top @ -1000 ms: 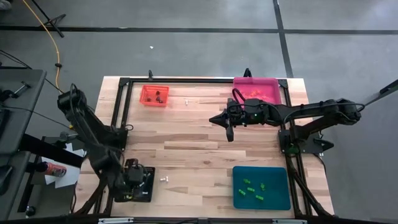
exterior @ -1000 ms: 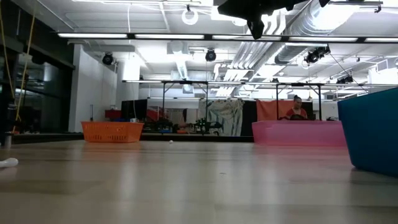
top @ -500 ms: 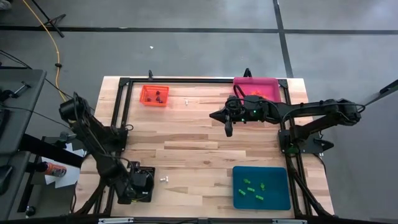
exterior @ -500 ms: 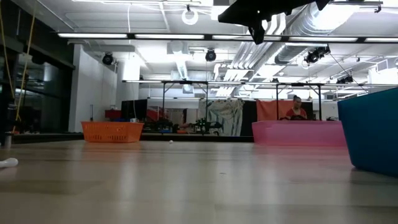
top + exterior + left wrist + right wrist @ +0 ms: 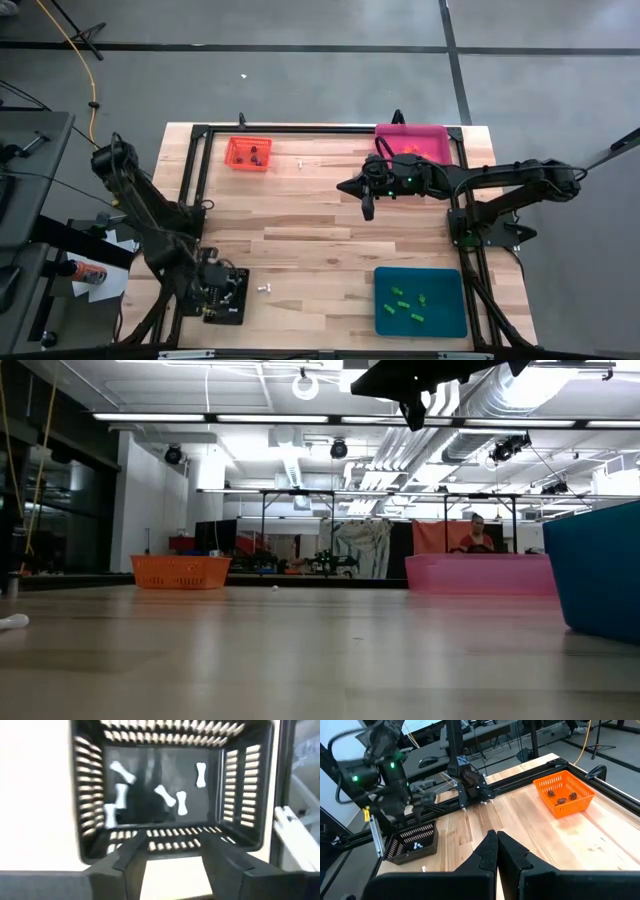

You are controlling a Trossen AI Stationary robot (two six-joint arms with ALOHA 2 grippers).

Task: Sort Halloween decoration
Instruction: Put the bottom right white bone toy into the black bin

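My left gripper (image 5: 215, 290) hangs open over the black tray (image 5: 240, 303) at the table's near left corner, pointing down, with nothing between its fingers (image 5: 172, 852). Several white bone trinkets (image 5: 165, 795) lie on the floor of the black tray (image 5: 240, 780). One white trinket (image 5: 263, 287) lies on the wood just right of that tray, and another (image 5: 300, 162) lies near the orange tray (image 5: 248, 153). My right gripper (image 5: 366, 210) hovers shut and empty high over the table's middle (image 5: 496, 845).
The orange tray at the far left holds dark brown trinkets (image 5: 561, 800). A pink tray (image 5: 412, 143) stands at the far right. A teal tray (image 5: 447, 320) at the near right holds green trinkets (image 5: 405, 303). Black frame rails (image 5: 320, 129) run along the table's edges.
My left arm has swung a little toward the table's near edge over the black tray and come back to about where it was.
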